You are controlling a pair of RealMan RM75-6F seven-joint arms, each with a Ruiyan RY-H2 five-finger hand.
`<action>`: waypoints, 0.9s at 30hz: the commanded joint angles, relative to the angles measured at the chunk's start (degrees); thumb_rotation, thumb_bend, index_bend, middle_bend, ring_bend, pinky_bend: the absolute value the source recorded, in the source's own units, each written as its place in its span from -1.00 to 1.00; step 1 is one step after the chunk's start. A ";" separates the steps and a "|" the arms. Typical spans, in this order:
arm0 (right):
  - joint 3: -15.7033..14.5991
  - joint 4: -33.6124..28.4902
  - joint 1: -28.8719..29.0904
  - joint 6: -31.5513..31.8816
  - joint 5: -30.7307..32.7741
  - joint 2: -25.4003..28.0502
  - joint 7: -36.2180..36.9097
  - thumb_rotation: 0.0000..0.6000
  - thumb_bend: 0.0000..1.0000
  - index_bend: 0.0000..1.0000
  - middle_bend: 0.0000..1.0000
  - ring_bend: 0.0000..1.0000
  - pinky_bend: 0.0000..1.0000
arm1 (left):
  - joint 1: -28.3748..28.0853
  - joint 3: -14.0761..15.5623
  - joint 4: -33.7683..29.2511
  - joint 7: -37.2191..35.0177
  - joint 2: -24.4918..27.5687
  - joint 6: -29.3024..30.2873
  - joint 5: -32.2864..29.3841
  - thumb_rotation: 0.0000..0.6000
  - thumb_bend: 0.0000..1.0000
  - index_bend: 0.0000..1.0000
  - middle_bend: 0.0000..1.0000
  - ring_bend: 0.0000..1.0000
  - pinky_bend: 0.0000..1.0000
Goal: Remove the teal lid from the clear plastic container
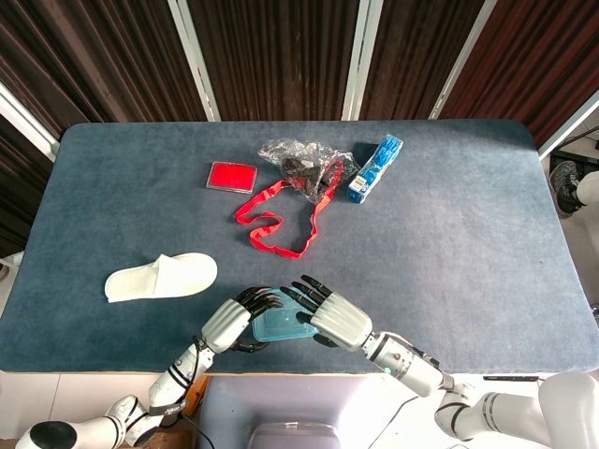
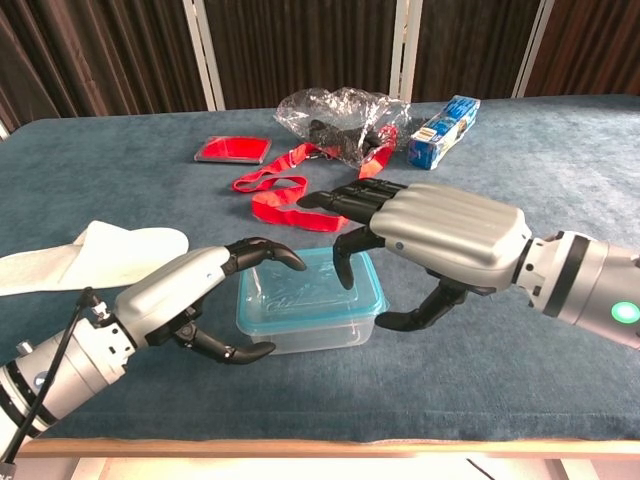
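I have the clear plastic container [image 2: 305, 322] sitting at the near edge of the table [image 1: 468, 243], roughly at six o'clock on the tabletop in the head view, with the teal lid [image 2: 310, 288] seated flat on top of it; the lid is not off yet.

My left hand [image 2: 185, 300] cups the container's nine o'clock side, upper fingers arched over the lid's corner and a lower one hooked along the wall below; I place it there to brace the box so it will not slide when the lid is pulled; whether the fingers are pressing or only close, I cannot tell, so I call it a loose cradle rather than a firm hold.

My right hand [image 2: 440, 240] hangs over the three o'clock side, holding nothing; fingers spread forward above the lid, one curled down toward its surface, the thumb reaching under toward the rim; I judge this is set up to pinch the lid's edge and peel upward.

At twelve o'clock, well apart, lie a red lanyard [image 1: 281, 220], a crinkled plastic bag [image 1: 299, 161], a blue packet [image 1: 375, 166] and a red case [image 1: 231, 176]; a white slipper [image 1: 161, 276] lies at nine o'clock.
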 commanded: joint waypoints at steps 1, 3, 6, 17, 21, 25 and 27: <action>-0.08 -0.03 0.12 0.03 0.07 -0.07 -0.03 1.00 -0.24 0.18 -0.79 -1.00 -1.00 | -0.02 0.02 0.09 0.09 -0.06 0.00 0.02 1.00 -0.34 -0.55 -0.19 -0.47 -0.32; -0.13 0.05 0.20 0.04 0.15 -0.22 -0.14 1.00 -0.24 0.18 -0.79 -1.00 -1.00 | 0.01 0.07 0.10 0.11 -0.11 -0.02 0.03 1.00 -0.34 -0.55 -0.19 -0.47 -0.32; -0.04 0.20 0.40 0.02 0.41 -0.55 -0.18 1.00 -0.24 0.18 -0.79 -1.00 -1.00 | 0.06 0.19 0.28 0.33 -0.23 0.02 0.11 1.00 -0.34 -0.54 -0.19 -0.47 -0.32; 0.78 0.30 0.85 0.68 1.33 -1.70 -0.78 1.00 -0.09 0.20 -0.76 -1.00 -1.00 | 0.21 0.55 0.83 0.86 -0.58 0.37 0.47 1.00 -0.34 -0.54 -0.19 -0.46 -0.31; 1.06 1.23 0.91 1.09 1.61 -2.99 -1.09 1.00 -0.08 0.25 -0.72 -1.00 -1.00 | 0.29 0.56 0.75 0.96 -0.57 0.75 0.57 1.00 -0.34 -0.54 -0.19 -0.46 -0.31; 1.18 2.68 0.95 1.59 1.71 -4.62 -1.39 1.00 -0.08 0.31 -0.68 -1.00 -1.00 | 0.39 0.58 0.67 1.14 -0.55 1.06 0.65 1.00 -0.34 -0.55 -0.19 -0.46 -0.31; 1.07 3.45 0.89 2.11 1.53 -5.34 -1.35 1.00 -0.08 0.35 -0.66 -1.00 -1.00 | 0.45 0.57 0.60 1.13 -0.49 1.24 0.66 1.00 -0.34 -0.54 -0.19 -0.46 -0.32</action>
